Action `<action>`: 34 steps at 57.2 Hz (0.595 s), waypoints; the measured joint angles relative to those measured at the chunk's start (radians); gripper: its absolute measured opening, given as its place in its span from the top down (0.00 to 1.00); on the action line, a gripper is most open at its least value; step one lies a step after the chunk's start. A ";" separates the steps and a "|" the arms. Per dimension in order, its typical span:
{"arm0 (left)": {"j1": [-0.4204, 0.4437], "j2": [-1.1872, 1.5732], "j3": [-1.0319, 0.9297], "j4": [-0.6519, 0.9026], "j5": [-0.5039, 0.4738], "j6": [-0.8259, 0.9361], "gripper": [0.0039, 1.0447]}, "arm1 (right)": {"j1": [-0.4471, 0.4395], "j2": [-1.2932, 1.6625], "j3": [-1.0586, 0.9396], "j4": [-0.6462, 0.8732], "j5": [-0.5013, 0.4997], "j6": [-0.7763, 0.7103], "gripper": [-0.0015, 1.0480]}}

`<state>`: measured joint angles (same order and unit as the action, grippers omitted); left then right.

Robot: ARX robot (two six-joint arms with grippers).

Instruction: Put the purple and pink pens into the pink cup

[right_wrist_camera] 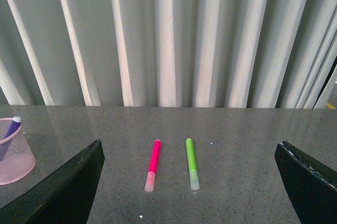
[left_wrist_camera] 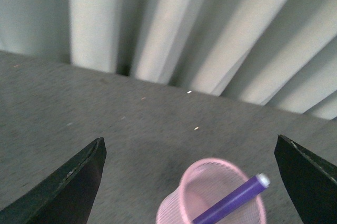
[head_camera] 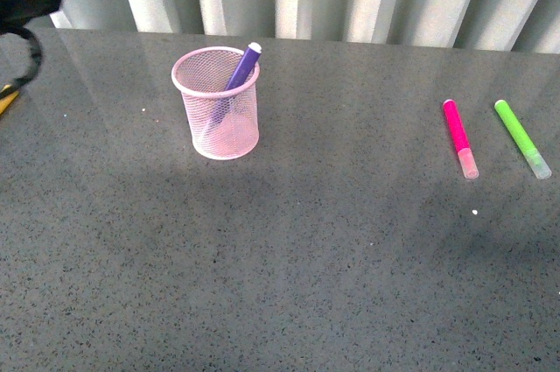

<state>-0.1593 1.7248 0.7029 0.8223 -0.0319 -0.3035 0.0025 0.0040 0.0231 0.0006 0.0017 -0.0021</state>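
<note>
Pink cup (head_camera: pixel 203 131), pale mesh with solid rim, upright on the left side of the table (head_camera: pixel 350 267), purple pen (head_camera: pixel 244 66) leaning inside, end poking out, pink pen (head_camera: pixel 458 134) clear-capped, flat over on the right beside a green marker (head_camera: pixel 521 138), left gripper (left_wrist_camera: pixel 188 140) and right gripper (right_wrist_camera: pixel 189 143) jaws both spread, empty

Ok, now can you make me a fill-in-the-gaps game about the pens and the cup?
1. The pen leaning inside the pink cup is ____.
2. The pink pen lies beside a ____ marker.
3. The left claw and the right claw are both wide ____.

Missing words: purple, green, open.
</note>
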 joint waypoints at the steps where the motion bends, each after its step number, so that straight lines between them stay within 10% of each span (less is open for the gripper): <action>1: 0.009 -0.033 -0.004 -0.060 -0.004 0.010 0.06 | 0.000 0.000 0.000 0.000 0.000 0.000 0.07; 9: 0.024 -0.075 -0.011 -0.102 -0.027 0.049 0.07 | 0.000 0.000 0.000 0.000 0.000 0.000 0.07; 14: 0.028 -0.069 -0.148 0.227 -0.084 0.205 0.29 | 0.000 0.000 0.000 0.000 0.000 0.000 0.07; 34: 0.084 -0.294 -0.449 0.335 -0.042 0.286 0.91 | 0.000 0.000 0.000 0.000 0.000 0.000 0.07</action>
<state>-0.0757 1.4303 0.2543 1.1568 -0.0734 -0.0177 0.0025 0.0040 0.0231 0.0006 0.0017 -0.0021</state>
